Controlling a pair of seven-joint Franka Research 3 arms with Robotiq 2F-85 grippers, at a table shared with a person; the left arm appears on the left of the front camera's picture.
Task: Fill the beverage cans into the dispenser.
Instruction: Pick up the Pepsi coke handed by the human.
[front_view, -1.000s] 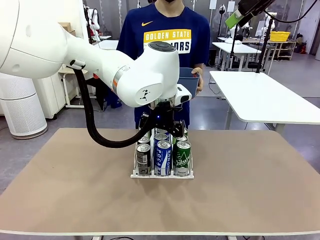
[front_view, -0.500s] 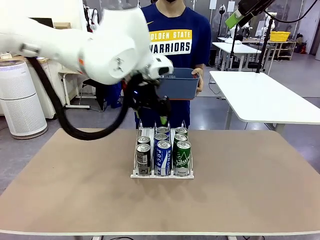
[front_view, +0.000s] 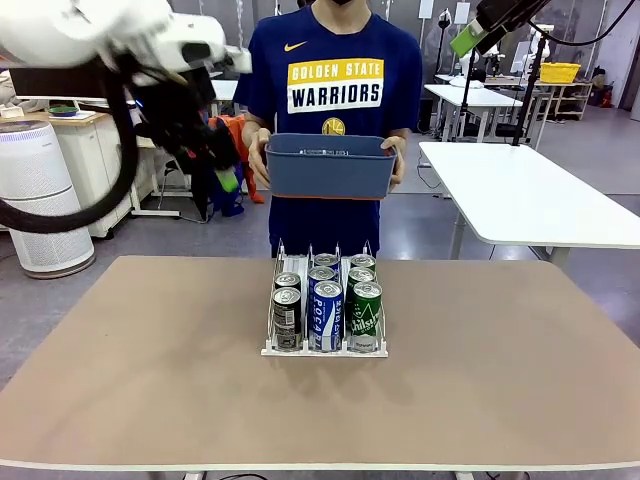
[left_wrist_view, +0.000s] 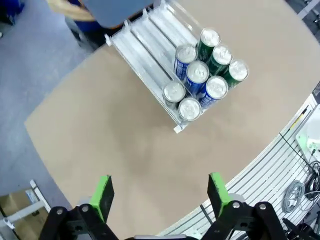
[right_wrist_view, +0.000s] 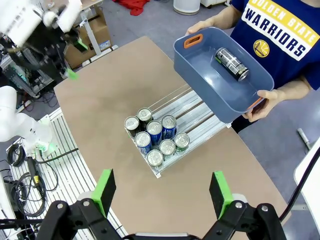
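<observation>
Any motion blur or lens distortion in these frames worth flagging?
Front view: the left arm is smeared by motion, while the cans in the dispenser are crisp. Left wrist view: slightly soft, the table edge bowed by the wide lens. Right wrist view: sharp, evenly lit, the can in the bin well defined.

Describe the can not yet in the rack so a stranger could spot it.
Across the table a person holds a blue-grey bin. Inside lies one dark can, on its side and alone, unlike the upright cans in the white dispenser.
</observation>
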